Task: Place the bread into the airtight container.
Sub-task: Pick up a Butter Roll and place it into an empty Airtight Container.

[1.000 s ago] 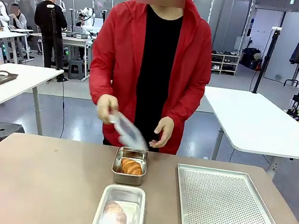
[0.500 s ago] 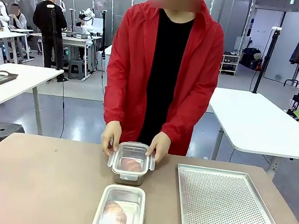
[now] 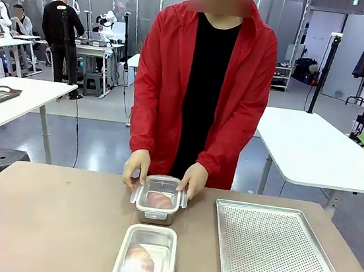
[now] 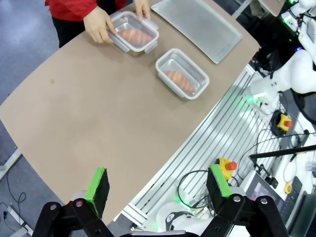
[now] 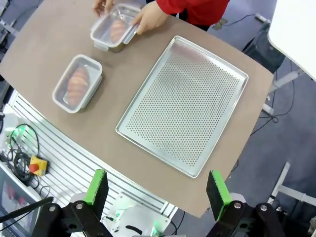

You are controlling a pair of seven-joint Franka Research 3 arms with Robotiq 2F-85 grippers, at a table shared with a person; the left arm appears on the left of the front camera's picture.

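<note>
table (image 3: 52,219): matte brown
tray (image 3: 274,253): pale silver metal, dotted all over with fine perforations
far container (image 3: 159,199): steel grey under a clear lid
near container (image 3: 146,256): clear, whitish rim
bread (image 3: 140,263): golden brown, ridged
jacket (image 3: 241,83): bright red over a black shirt
pads (image 4: 98,185): green on black fingers

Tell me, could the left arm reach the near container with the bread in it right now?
Probably yes: the near container sits uncovered by hands, and the open left end effector has bare table before it.
</note>
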